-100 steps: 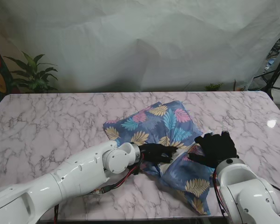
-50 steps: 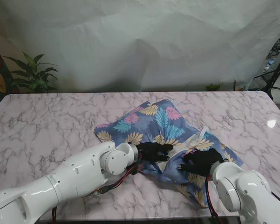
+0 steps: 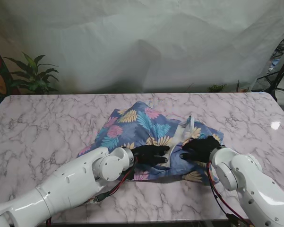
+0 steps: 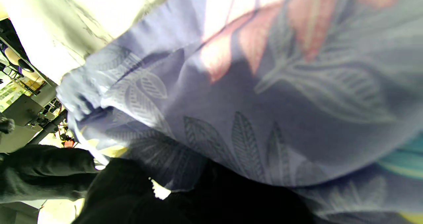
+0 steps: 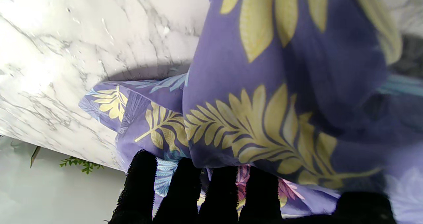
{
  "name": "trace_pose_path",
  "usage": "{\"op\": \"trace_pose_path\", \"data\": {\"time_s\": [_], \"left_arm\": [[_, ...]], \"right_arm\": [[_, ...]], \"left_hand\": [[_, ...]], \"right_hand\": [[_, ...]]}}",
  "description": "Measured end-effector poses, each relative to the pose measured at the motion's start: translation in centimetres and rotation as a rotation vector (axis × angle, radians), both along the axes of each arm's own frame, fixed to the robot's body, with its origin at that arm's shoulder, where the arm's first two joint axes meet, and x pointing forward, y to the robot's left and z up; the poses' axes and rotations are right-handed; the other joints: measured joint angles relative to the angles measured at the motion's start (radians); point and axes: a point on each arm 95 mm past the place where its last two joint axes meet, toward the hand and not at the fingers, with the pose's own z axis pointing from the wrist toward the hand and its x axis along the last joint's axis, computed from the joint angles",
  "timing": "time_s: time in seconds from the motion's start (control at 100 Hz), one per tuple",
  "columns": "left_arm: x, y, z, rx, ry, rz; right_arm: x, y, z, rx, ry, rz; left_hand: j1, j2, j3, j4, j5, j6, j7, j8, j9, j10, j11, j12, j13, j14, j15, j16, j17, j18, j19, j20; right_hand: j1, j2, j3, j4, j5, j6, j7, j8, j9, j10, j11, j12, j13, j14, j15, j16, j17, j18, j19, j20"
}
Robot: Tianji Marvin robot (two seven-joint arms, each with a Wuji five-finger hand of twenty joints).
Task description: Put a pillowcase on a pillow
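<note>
Left hand (image 3: pixel 150 154), black-gloved, lies on the near edge of the pillowcase (image 3: pixel 137 125), fingers curled into the blue leaf-print fabric and gripping it. Left wrist view is blurry: dark glove (image 4: pixel 198 197) at the fabric (image 4: pixel 251 118), cloth bunched over it, so the exact pinch is hard to tell. Right hand (image 3: pixel 200 148), also black-gloved, rests on the right part of the same fabric, just beside the left hand, fingers bent down and open on the cloth. Right wrist view: four black fingers (image 5: pixel 218 197) side by side with the purple, yellow-leaf fabric (image 5: pixel 264 125) draped over their tips. Pillowcase sits mid-table, rumpled and bulging, spread from the left hand's side out to the right. A white strip of pillow (image 3: pixel 188 128) shows at a gap in the fabric between the two hands, farther from me; the rest of the pillow is hidden under the cloth. Marble table (image 3: pixel 47 127) underneath. Potted plant (image 3: pixel 33 75) behind the far-left corner, white backdrop (image 3: pixel 146 42) behind the table.
</note>
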Motion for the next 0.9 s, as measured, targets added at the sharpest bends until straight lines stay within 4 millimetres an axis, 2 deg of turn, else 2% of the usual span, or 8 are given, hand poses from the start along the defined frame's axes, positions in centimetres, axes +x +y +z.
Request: {"op": "trace_pose_path", "data": {"time_s": [0.24, 0.38, 0.51, 0.59, 0.62, 0.65, 0.71, 0.9], "left_arm": [[-0.6, 0.2, -0.1, -0.013, -0.024, -0.002], [-0.9, 0.2, -0.2, -0.034, -0.03, 0.034], [-1.2, 0.3, -0.3, -0.074, -0.043, 0.108], [-1.4, 0.2, -0.5, -0.101, -0.049, 0.144], [-1.5, 0.2, -0.5, -0.105, -0.051, 0.15], [-1.6, 0.2, -0.4, -0.105, -0.055, 0.153], [-1.6, 0.2, -0.3, -0.104, -0.071, 0.158], [-1.2, 1.1, 0.6, -0.202, -0.167, 0.282]], "right_arm": [[0.0, 0.5, 0.9, 0.093, -0.06, -0.053], [-0.2, 1.6, 2.5, 0.26, -0.16, -0.127], [-0.1, 2.7, 4.1, 0.317, -0.308, -0.159], [0.0, 3.2, 4.9, 0.299, -0.407, -0.191], [0.0, 3.3, 5.1, 0.275, -0.42, -0.207], [0.1, 3.4, 5.2, 0.245, -0.424, -0.222], [0.5, 3.6, 5.4, 0.179, -0.413, -0.234], [2.9, 3.2, 4.7, 0.112, -0.353, -0.231]], "left_hand": [[0.0, -0.001, 0.0, 0.0, 0.0, 0.009, 0.029, 0.003, -0.012, 0.043, -0.003, -0.001, -0.002, 0.026, 0.0, 0.0, 0.0, 0.019, 0.027, 0.0], [0.021, -0.004, -0.018, -0.008, 0.001, 0.011, 0.041, 0.004, -0.012, 0.052, 0.001, 0.004, -0.002, 0.042, 0.038, 0.002, 0.0, 0.032, 0.087, 0.0], [0.035, -0.024, -0.018, -0.009, 0.025, 0.011, 0.062, 0.008, -0.012, 0.051, 0.004, 0.005, 0.0, 0.087, 0.099, 0.013, 0.0, 0.071, 0.189, 0.0], [0.037, -0.03, -0.018, -0.009, 0.033, 0.011, 0.071, 0.014, -0.012, 0.05, 0.012, 0.005, 0.001, 0.11, 0.118, 0.024, 0.0, 0.092, 0.227, 0.0], [0.038, -0.03, -0.018, -0.009, 0.038, 0.01, 0.082, 0.015, -0.012, 0.05, 0.012, 0.005, 0.001, 0.11, 0.12, 0.024, 0.0, 0.094, 0.231, 0.0], [0.048, -0.031, -0.018, -0.009, 0.038, 0.01, 0.083, 0.015, -0.012, 0.05, 0.013, 0.005, 0.001, 0.112, 0.12, 0.024, 0.0, 0.096, 0.234, 0.0], [0.048, -0.031, -0.018, -0.009, 0.038, 0.008, 0.099, 0.016, -0.012, 0.051, 0.013, 0.005, 0.001, 0.122, 0.12, 0.025, 0.0, 0.106, 0.242, 0.0], [0.099, -0.033, -0.002, -0.009, 0.05, -0.003, 0.13, 0.026, -0.012, 0.07, 0.012, 0.005, 0.002, 0.22, 0.133, 0.041, -0.009, 0.203, 0.298, 0.031]], "right_hand": [[0.042, 0.0, -0.011, 0.0, 0.004, 0.005, 0.025, 0.024, 0.01, 0.0, 0.037, 0.001, 0.018, 0.007, 0.0, -0.001, 0.0, 0.0, 0.001, 0.0], [0.043, -0.002, -0.03, 0.0, 0.004, 0.065, 0.006, 0.021, 0.069, 0.06, 0.06, 0.003, 0.055, 0.04, 0.008, 0.008, 0.03, 0.0, 0.02, 0.0], [0.055, -0.032, -0.03, 0.0, 0.062, 0.067, 0.051, 0.032, 0.14, 0.069, 0.088, 0.014, 0.132, 0.048, 0.008, 0.008, 0.074, 0.001, 0.057, 0.0], [0.073, -0.032, -0.03, 0.0, 0.092, 0.067, 0.106, 0.034, 0.184, 0.079, 0.093, 0.025, 0.154, 0.051, 0.008, 0.009, 0.09, 0.002, 0.066, 0.011], [0.073, -0.032, -0.03, 0.0, 0.092, 0.067, 0.106, 0.034, 0.184, 0.069, 0.093, 0.025, 0.157, 0.051, 0.008, 0.009, 0.091, 0.002, 0.071, 0.012], [0.074, -0.032, -0.03, 0.0, 0.092, 0.067, 0.106, 0.034, 0.184, 0.092, 0.093, 0.025, 0.157, 0.054, 0.008, 0.009, 0.091, 0.005, 0.071, 0.013], [0.074, -0.032, -0.03, 0.0, 0.091, 0.067, 0.114, 0.034, 0.184, 0.089, 0.093, 0.025, 0.157, 0.054, 0.008, 0.009, 0.091, 0.005, 0.074, 0.014], [0.097, -0.038, -0.03, 0.0, 0.073, 0.068, 0.113, 0.032, 0.166, 0.09, 0.093, 0.025, 0.156, 0.05, 0.008, 0.009, 0.081, -0.01, 0.075, 0.017]]}}
